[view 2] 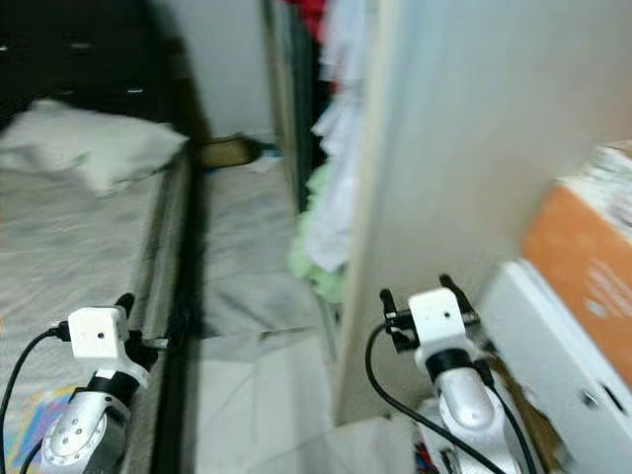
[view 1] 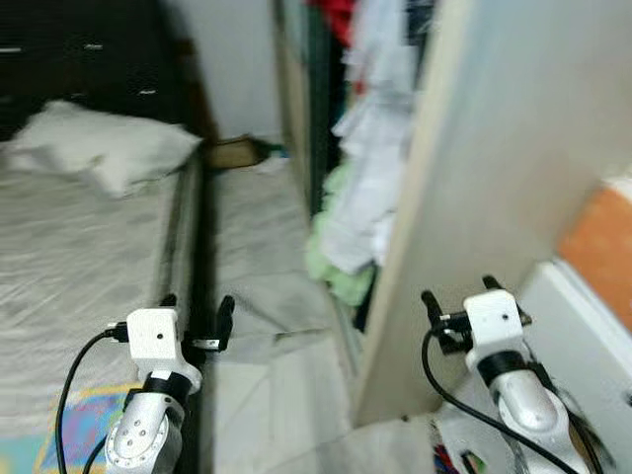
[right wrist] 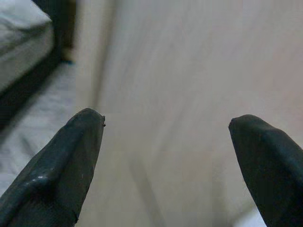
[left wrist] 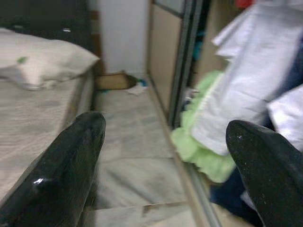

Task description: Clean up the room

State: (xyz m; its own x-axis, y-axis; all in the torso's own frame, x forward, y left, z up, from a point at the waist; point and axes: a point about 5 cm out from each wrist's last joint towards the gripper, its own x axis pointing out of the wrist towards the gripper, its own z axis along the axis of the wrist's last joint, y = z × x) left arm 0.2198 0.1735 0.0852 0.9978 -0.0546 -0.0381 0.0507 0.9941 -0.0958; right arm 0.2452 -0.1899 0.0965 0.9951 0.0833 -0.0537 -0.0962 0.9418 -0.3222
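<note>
Clothes (view 1: 365,168) hang bunched in the open wardrobe beside the bed (view 1: 79,267). Left pincer (view 1: 197,304) hovers released over the bed's edge; right pincer (view 1: 461,293), also released, faces the wardrobe door (view 1: 494,148).

- 1 pillow (view 1: 99,148) on 1 bed (view 1: 69,257)
- 1 cardboard box (view 1: 233,152) on floor by far wall
- 1 green garment (left wrist: 201,151), several white clothes (view 1: 370,148) in wardrobe; exact no. unclear
- 2 pincers: left pincer (view 1: 197,308), right pincer (view 1: 460,292)
- 1 orange box (view 2: 583,286), lower right
</note>
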